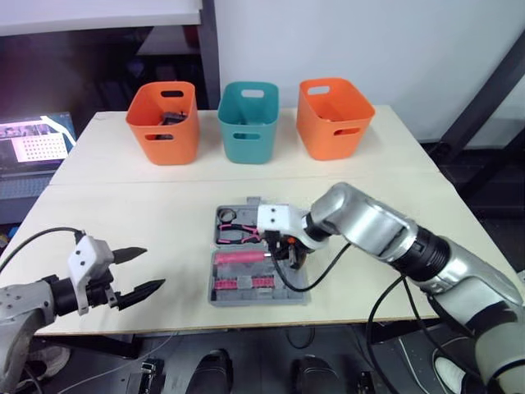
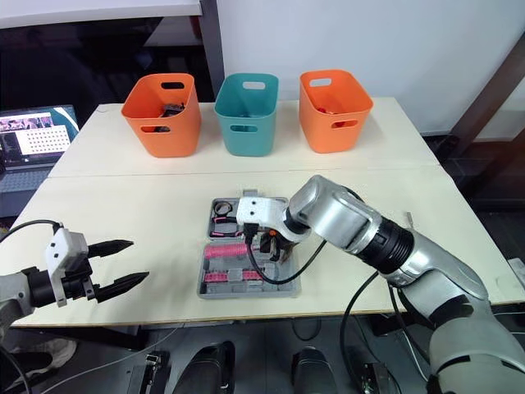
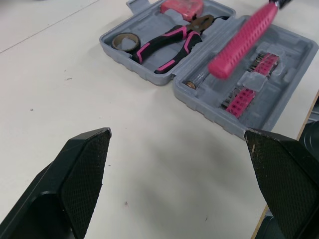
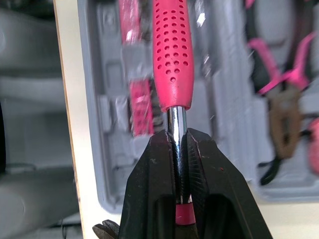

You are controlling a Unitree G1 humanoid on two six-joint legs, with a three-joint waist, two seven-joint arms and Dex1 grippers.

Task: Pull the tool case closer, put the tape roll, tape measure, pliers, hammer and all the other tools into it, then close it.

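The grey tool case [image 1: 246, 302] lies open near the table's front edge. In its far half sit the tape roll [image 3: 124, 41], the pink-and-black pliers [image 3: 169, 42] and the pink tape measure [image 3: 182, 6]. My right gripper [image 4: 178, 137] is shut on the hammer's metal shaft, and the hammer's pink handle [image 1: 240, 257] hangs level just over the case's near half, above the rows of pink bits [image 3: 241, 102]. To the left of the case, by the table's front edge, my left gripper [image 1: 154, 268] stands open with nothing between its fingers.
Along the back of the table stand an orange bin [image 1: 164, 139] holding dark items, a teal bin [image 1: 248, 131] and another orange bin [image 1: 334, 123]. A laptop [image 1: 33, 148] sits on a desk off the table's left. A black cable [image 1: 312, 283] loops over the case's right side.
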